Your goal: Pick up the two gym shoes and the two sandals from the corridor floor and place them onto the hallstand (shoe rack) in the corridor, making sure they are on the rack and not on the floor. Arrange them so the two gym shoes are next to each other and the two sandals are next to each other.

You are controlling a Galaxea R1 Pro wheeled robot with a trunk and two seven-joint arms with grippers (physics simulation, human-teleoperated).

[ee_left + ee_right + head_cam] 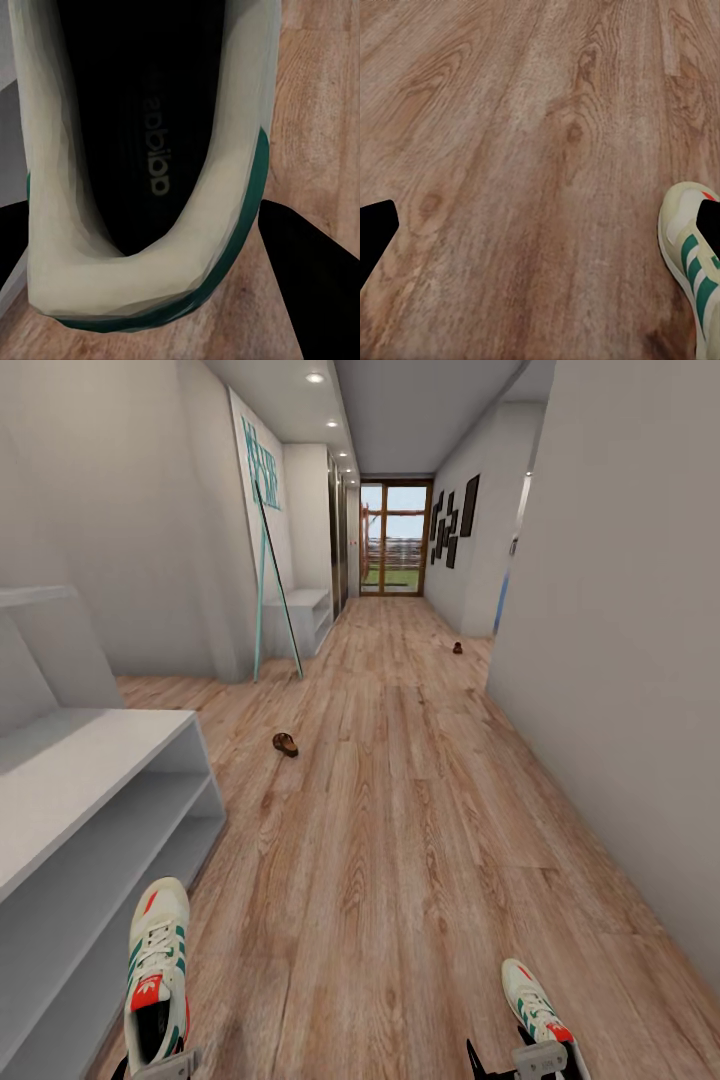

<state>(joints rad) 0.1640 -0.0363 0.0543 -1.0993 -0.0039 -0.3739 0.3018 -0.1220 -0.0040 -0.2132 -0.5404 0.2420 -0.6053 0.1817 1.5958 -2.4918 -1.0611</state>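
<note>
We count two gym shoes, one [157, 970] clamped in our left gripper [160, 1066] beside the hallstand [90, 810], one [537, 1005] at our right gripper [540, 1060] (grip unclear), and two sandals [285, 743] [457, 647] lying on the corridor floor [400, 810].

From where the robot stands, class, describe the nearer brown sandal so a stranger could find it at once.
Start at the large pale grey shoe rack along the left wall. Just beyond its far end, on the light wood-plank floor, lies the flat brown leather sandal. Its match, a second brown sandal, lies much farther down, by the right wall.
</note>
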